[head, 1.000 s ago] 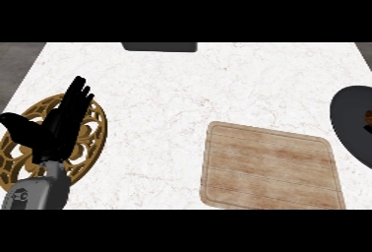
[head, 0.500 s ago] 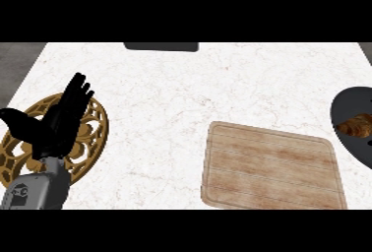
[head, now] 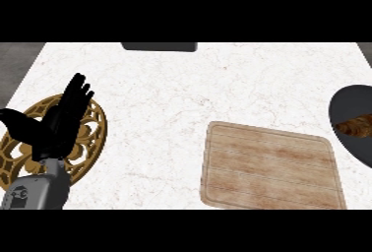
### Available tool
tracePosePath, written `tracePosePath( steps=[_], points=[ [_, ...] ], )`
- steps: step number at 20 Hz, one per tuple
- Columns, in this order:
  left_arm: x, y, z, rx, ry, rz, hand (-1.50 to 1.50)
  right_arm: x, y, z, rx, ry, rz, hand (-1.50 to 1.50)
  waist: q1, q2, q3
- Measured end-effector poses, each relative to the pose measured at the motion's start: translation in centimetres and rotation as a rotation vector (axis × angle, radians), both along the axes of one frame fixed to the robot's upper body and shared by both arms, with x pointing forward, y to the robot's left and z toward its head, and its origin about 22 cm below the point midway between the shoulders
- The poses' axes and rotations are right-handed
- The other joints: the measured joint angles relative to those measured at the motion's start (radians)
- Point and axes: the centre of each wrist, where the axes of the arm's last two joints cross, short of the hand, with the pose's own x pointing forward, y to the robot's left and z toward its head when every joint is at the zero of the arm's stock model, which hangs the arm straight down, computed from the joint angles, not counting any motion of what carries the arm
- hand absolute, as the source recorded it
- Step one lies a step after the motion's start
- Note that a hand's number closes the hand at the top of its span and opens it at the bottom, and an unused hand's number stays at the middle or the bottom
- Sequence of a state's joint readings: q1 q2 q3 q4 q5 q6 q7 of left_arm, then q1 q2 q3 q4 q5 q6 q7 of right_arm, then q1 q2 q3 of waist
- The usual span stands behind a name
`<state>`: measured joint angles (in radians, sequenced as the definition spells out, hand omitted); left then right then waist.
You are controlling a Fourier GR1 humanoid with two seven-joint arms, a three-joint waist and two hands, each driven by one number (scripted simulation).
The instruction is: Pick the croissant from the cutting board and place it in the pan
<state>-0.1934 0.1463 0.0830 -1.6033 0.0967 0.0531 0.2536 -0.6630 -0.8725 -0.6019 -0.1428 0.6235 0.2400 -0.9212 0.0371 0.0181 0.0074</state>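
A brown croissant (head: 356, 126) lies inside the dark pan (head: 348, 105) at the right edge of the head view; both are cut off by that edge. The wooden cutting board (head: 271, 167) at lower right has nothing on it. My left hand (head: 55, 123) rests open at the left, fingers straight and pointing up, over a gold trivet. No right hand or forearm shows anywhere.
A round gold openwork trivet (head: 91, 142) lies on the white marble counter under my left hand. A dark flat object (head: 159, 47) sits at the counter's far edge, partly cut off by the top band.
The croissant shows more plainly in the pan at the right edge than before. My left hand has shifted slightly.
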Motion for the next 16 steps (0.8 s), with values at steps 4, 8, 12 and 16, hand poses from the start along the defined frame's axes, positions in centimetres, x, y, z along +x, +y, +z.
tracePosePath(
  steps=[4, 8, 12, 16],
  points=[
    [-0.2, 0.4, -0.3, 0.002, 0.003, 0.006, 0.0, -2.4, -2.3, 1.2, 0.112, -0.008, -0.06, -1.5, -0.011, 0.0, 0.002],
    [-0.6, 0.6, -0.6, -0.003, 0.003, 0.018, 0.0, -4.4, -3.8, 2.1, 0.188, 0.004, -0.09, -1.5, -0.02, -0.002, 0.004],
    [-0.6, 0.8, -0.5, -0.004, 0.006, 0.031, 0.0, -5.6, -4.8, 2.9, 0.223, 0.022, -0.094, -1.5, -0.035, -0.006, 0.006],
    [-0.6, 1.2, -0.5, -0.006, 0.004, 0.039, 0.0, -6.6, -5.5, 3.5, 0.231, 0.029, -0.103, -1.5, -0.041, -0.007, 0.008]
  ],
)
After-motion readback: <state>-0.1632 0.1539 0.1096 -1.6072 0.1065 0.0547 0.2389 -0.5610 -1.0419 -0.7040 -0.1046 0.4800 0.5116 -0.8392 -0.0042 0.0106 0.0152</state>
